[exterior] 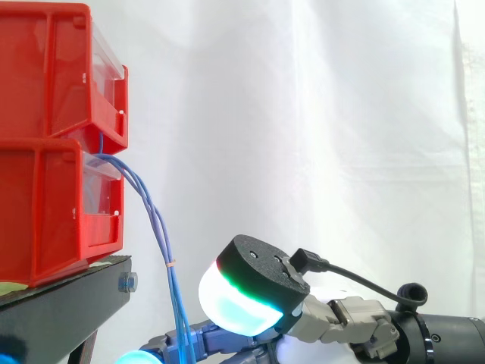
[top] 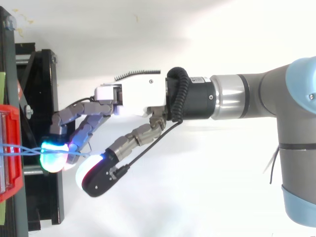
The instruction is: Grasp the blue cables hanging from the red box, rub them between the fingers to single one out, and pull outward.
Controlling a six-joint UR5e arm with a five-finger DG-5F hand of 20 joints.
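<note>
Several thin blue cables [exterior: 155,227] hang out from between two stacked red bins [exterior: 45,83] and droop down to the right, tied by a small orange band. My hand [top: 133,94] reaches in from the right, below the bins. Its fingers [top: 54,157], glowing cyan, curl round the cables [top: 27,149] just in front of the red bin [top: 10,148]. The thumb's big pad [exterior: 235,303], glowing white and green, stands a little to the right of the cables. In the side view the fingers are still open around the cables at the bottom edge.
The bins stand on a black stand [exterior: 68,296] whose edge lies right beside the fingers [top: 44,79]. A white curtain hangs behind. The grey arm [top: 256,96] comes in from the right.
</note>
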